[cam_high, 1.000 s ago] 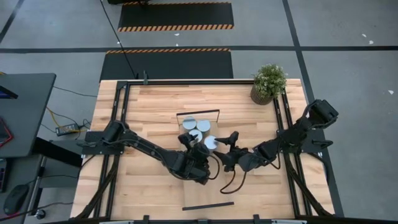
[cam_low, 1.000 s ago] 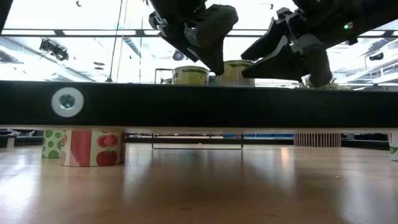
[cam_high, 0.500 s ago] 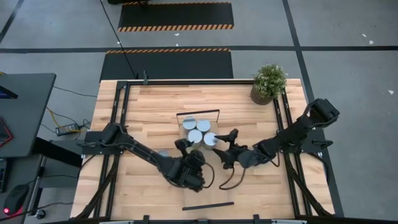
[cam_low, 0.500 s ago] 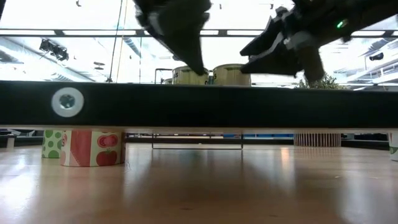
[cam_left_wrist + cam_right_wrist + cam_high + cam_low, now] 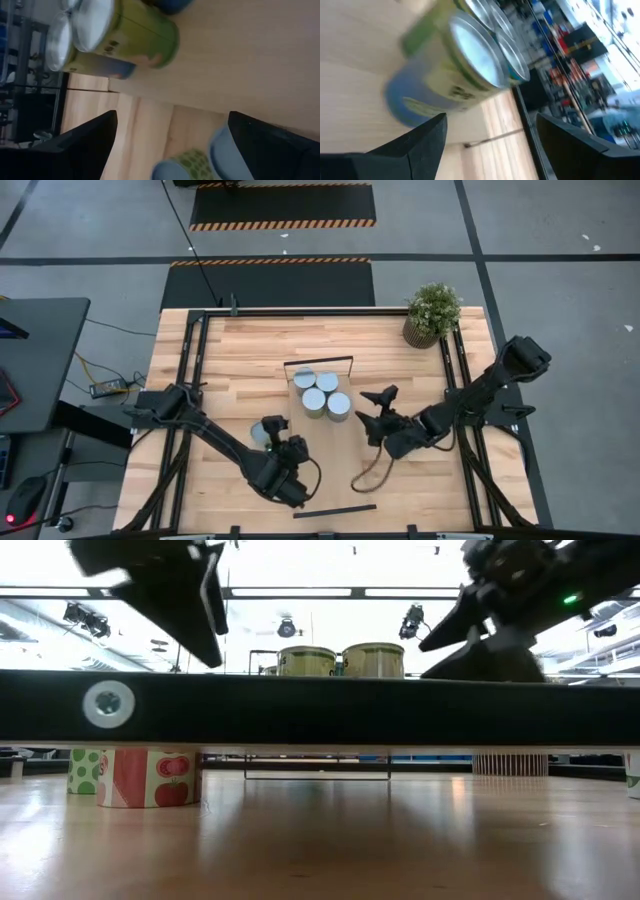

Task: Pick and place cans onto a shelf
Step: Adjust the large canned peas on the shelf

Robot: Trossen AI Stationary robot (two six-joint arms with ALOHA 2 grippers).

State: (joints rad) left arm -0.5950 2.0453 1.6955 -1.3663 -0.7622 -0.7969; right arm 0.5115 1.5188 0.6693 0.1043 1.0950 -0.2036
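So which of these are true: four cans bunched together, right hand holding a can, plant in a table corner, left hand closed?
1. Four cans stand bunched together. True.
2. The right hand holds a can. False: it is open and empty, beside the bunch.
3. A potted plant stands at a corner of the table. True.
4. The left hand is closed. False: it is open, next to two cans.

Four cans (image 5: 321,393) with pale round tops stand upright, clustered and touching, on the pale wooden shelf (image 5: 300,364) (black bars at its ends). Other cans stand apart on the table.
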